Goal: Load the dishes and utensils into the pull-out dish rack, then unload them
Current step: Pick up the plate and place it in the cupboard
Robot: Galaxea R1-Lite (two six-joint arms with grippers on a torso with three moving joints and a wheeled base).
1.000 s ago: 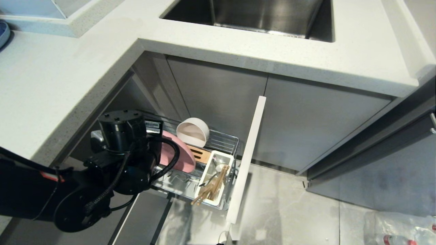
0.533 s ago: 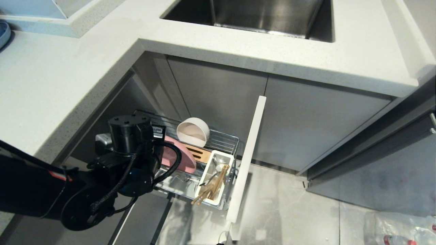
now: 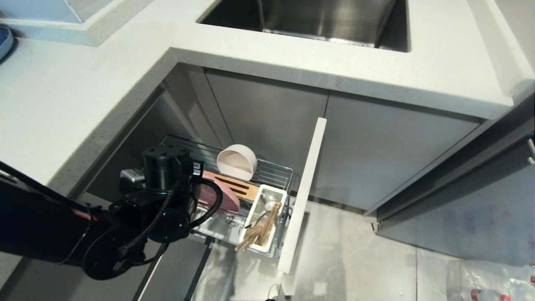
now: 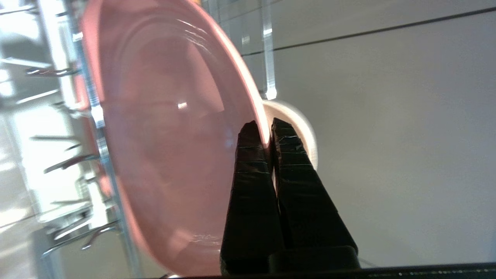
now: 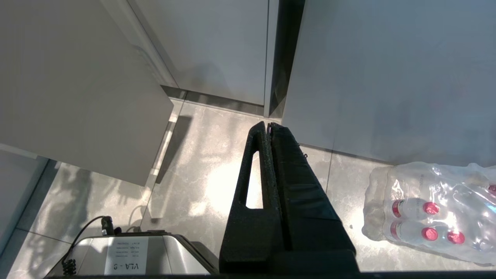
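Left pincer (image 4: 267, 133) was clamped on the rim of the pink plate (image 4: 166, 128), fingers pinching the thin edge from both sides; an edge grip probably suits a plate standing on edge between the rack's (image 3: 273, 169) wire prongs. In the head view the plate (image 3: 223, 198) stood tilted in the rack, half hidden by the left arm's wrist. White bowl (image 3: 237, 162) sat on its side at the rack's back, just beyond the wooden insert (image 3: 236, 187). Chopsticks (image 3: 258, 231) and spoon (image 3: 260, 218) lay slanted in the white caddy (image 3: 251, 217), beside the front panel (image 3: 304, 192). The plate was being set in, not lifted out. Right pincer (image 5: 268, 128) hung closed and empty over the floor, near a pack of bottles (image 5: 430, 211). Pale speckled surface (image 3: 75, 96) ran above, sink (image 3: 317, 19) sunk into it, grey cabinet fronts and tiled floor below.
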